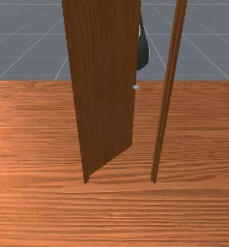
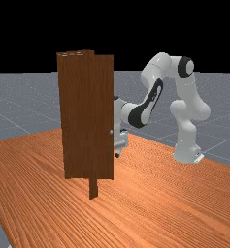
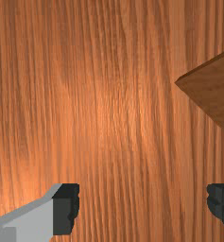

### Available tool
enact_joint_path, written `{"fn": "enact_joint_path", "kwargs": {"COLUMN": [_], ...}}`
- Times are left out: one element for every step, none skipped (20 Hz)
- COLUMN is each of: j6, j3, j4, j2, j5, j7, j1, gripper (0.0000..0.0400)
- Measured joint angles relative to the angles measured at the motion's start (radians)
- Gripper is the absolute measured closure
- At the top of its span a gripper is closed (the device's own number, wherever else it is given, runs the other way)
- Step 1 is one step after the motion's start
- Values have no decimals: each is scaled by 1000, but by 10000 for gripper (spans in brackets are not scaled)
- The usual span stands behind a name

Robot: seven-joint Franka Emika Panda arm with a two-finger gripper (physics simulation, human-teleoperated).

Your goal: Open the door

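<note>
1. My gripper hangs near the knob edge of the door, fingers spread wide above the table.
2. Post: apart from the door, at the front view's right. The door partly hides my arm.
3. Door: ajar, long axis upright, knob edge toward my arm's side.

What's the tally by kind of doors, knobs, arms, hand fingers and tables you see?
Door: 1
Knob: 1
Arm: 1
Fingers: 2
Table: 1
Total: 6
</note>
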Motion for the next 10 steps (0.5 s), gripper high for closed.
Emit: {"fn": "enact_joint_path", "kwargs": {"j6": [0, 0, 0, 0, 0, -3, -19, -11, -15, -21], "j3": [0, 0, 0, 0, 0, 2, 0, 0, 0, 0], "j4": [0, 0, 0, 0, 0, 8, 20, 14, 17, 20], "j2": [0, 0, 0, 0, 0, 5, 11, 8, 9, 10], "j5": [0, 0, 0, 0, 0, -1, 0, 0, 0, 0], "j7": [0, 0, 0, 0, 0, -13, -2, -1, -1, -2], "j1": [0, 0, 0, 0, 0, -2, 0, 0, 0, 0], "gripper": [157, 252, 310, 346, 367, 380, 388, 393, 396, 397]}}
